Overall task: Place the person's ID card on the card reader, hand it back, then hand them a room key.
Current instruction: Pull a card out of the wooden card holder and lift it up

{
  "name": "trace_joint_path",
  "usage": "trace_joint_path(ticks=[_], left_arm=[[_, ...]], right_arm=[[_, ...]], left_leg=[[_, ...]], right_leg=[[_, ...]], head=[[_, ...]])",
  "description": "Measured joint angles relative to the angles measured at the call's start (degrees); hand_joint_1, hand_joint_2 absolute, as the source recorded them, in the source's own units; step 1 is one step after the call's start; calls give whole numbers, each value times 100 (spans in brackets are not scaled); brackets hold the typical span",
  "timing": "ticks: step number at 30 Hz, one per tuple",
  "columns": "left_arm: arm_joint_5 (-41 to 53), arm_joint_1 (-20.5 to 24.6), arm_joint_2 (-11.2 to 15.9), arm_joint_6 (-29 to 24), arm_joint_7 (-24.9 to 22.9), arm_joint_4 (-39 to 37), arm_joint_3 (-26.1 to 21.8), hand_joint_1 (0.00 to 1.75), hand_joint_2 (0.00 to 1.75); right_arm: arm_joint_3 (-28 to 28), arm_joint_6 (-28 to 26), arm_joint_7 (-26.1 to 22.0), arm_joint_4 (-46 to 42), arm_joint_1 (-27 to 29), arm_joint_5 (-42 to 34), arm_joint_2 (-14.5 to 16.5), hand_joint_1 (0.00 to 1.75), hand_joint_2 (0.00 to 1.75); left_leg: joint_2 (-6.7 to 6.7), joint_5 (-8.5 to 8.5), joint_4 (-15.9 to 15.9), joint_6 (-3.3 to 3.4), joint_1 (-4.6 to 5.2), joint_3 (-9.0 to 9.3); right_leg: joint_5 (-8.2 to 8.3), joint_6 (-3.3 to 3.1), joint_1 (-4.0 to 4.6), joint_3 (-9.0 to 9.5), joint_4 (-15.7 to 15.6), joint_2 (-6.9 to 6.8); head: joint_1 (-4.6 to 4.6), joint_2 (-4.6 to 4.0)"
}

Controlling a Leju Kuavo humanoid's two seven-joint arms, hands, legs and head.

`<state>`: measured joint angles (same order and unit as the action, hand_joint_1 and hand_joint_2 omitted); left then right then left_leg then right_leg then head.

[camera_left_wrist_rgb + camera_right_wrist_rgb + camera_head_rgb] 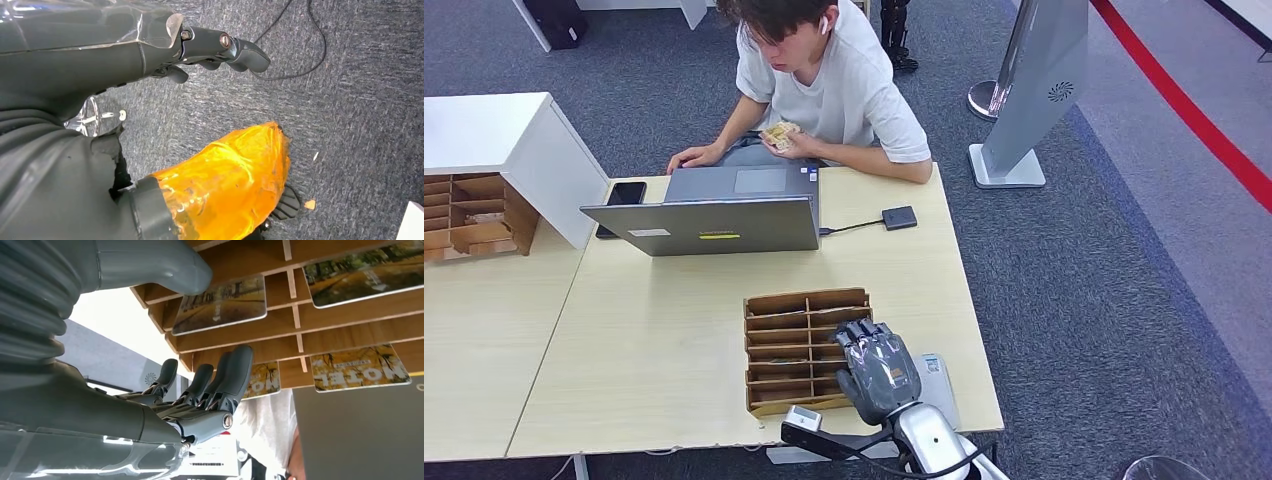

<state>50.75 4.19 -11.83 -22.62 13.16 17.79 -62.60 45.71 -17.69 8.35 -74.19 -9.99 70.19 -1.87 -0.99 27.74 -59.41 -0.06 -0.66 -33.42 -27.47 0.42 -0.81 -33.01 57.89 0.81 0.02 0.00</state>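
On the wooden desk (pixel 674 350) the right hand (pixel 876 370) is hovering empty, fingers apart, over the key rack (pixel 796 345) holding hotel key cards (pixel 220 305); thin cards lying flat in slots are risking a slipped pinch; left hand (pixel 220 50) hanging open, empty.

Bright, even indoor light, soft shadows; wrist views sharp, glare on glossy covers.

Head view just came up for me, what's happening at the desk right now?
The right hand hovers over the wooden key rack near the table edge, fingers apart, holding nothing; hotel key cards lie in the slots. The left hand hangs over the carpet. The person sits behind the laptop, holding a card.
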Motion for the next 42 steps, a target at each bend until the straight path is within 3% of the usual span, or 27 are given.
trace_joint_path(ticks=[11, 15, 19, 42], left_arm=[[2, 0, 1, -1, 0, 0, 0, 0, 0], [2, 0, 1, -2, 0, 1, 0, 0, 0], [4, 0, 1, -1, -1, 0, 0, 0, 0], [-1, 0, 1, -1, 2, 1, 0, 0, 0]], right_arm=[[-14, -2, 15, 139, 1, -42, 32, 79, 175], [-14, -2, 15, 163, 2, -45, 32, 134, 175], [-21, -4, 15, 173, 2, -57, 34, 144, 175], [-36, -143, -103, -178, 5, -138, 39, 151, 175]], left_leg=[[0, 0, 0, 0, 0, 0], [0, 0, 0, 0, 0, 0], [0, 0, 0, 0, 0, 0], [0, 0, 0, 0, 0, 0]], right_leg=[[0, 0, 0, 0, 0, 0], [0, 0, 0, 0, 0, 0], [0, 0, 0, 0, 0, 0], [0, 0, 0, 0, 0, 0]], head=[[-1, 0], [-1, 0], [-1, 0], [0, 0]])
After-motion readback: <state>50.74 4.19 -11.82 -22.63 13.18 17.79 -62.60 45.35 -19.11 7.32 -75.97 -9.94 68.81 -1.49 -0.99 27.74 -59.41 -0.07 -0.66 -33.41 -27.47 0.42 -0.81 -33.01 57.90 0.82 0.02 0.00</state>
